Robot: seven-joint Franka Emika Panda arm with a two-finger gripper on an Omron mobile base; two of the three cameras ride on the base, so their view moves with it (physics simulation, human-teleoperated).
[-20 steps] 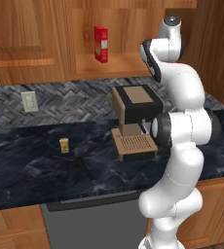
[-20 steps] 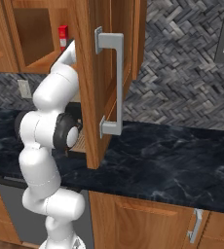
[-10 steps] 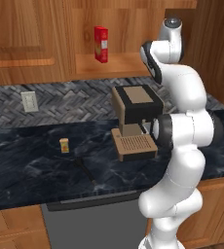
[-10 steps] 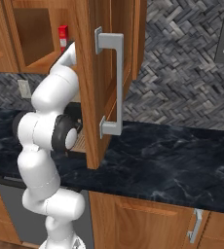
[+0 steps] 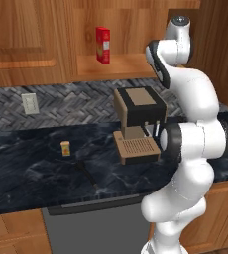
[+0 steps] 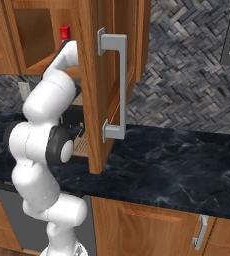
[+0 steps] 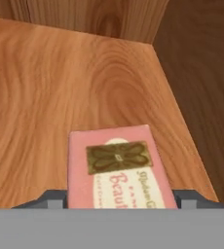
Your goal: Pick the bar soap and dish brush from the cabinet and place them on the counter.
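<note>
Left base view shows the brown wood cabinet point(image 5: 136, 30) open above the black marble-veined bench point(image 5: 36, 163), the white arm reaching up onto its wooden shelf point(image 5: 121, 64). On the bench the black dish brush point(image 5: 86, 171) already lies near a coffee machine point(image 5: 138, 124) and a small orange-yellow block point(image 5: 65, 148); a tall red box point(image 5: 103, 44) stands on the shelf. Hand view has the pink bar soap point(image 7: 119, 168) flat over the shelf, near the right wall, between the two tips of the tool point(image 7: 120, 198). The tool stands closed, one tip at each long side of the soap, pinching it. Judged step: lifting the soap and drawing it out of the cabinet. Doing it well means holding squarely across the narrow width, then lifting straight before drawing back past the door. The soap's long axis runs away from the hand towards the cabinet's back, tilted slightly left
</note>
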